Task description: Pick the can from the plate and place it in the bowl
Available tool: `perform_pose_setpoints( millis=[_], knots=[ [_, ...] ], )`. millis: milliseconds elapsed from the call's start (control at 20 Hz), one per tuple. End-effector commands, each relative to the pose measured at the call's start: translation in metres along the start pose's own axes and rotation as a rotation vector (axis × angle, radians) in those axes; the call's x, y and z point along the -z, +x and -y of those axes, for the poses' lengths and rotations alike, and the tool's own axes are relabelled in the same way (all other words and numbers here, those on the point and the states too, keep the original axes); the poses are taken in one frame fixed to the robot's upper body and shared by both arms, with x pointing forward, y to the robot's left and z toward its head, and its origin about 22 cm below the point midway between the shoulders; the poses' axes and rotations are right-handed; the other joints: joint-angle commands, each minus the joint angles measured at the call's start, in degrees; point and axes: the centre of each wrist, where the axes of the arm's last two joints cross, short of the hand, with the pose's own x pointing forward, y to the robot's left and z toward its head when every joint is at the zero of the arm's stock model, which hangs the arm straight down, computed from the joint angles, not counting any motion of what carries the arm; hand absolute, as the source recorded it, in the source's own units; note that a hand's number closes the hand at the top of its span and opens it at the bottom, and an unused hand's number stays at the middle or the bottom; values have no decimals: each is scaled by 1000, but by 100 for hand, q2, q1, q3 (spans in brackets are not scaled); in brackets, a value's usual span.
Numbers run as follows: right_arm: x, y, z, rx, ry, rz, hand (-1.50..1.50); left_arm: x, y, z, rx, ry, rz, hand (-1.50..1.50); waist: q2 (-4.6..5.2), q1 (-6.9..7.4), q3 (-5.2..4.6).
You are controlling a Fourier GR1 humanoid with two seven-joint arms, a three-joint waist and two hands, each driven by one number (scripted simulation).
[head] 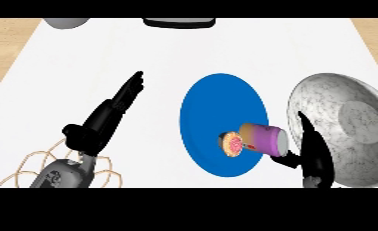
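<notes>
Right hand (314, 152) curls against the tilted can (258, 139) over the blue plate's (214, 105) right edge, beside the bowl (336, 120). Left hand (111, 112) hovers open above the surface (96, 55).

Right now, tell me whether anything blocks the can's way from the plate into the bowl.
Nothing visible does. The purple can with the orange end lies tilted on the blue round plate, at its right edge. The grey marbled bowl sits directly right; only the black right hand is between them.
</notes>
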Motion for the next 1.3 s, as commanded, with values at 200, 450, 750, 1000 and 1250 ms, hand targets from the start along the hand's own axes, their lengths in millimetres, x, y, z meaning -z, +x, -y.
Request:
perform_pose_setpoints(
  millis=[200, 450, 750, 1000, 1250],
  knots=[
    [-28, 96, 30, -163, 249, -190, -150, 0, -5, 16, -4, 1, 4, 0, -5, 24, 58],
    [-29, 115, 27, -191, 323, -225, -150, 2, -4, 2, -6, 26, -6, 0, -15, -65, 57],
    [-21, 135, 23, -213, 317, -218, -150, 6, 5, -6, 2, 30, -17, 0, -34, -125, 62],
    [-26, 143, 8, -229, 249, -215, -150, -3, -15, 4, -7, 29, -12, 0, -28, -168, 71],
    [-24, 156, 5, -288, 187, -206, -150, 3, -5, 7, 0, 44, -18, 0, -31, -179, 75]
  ],
)
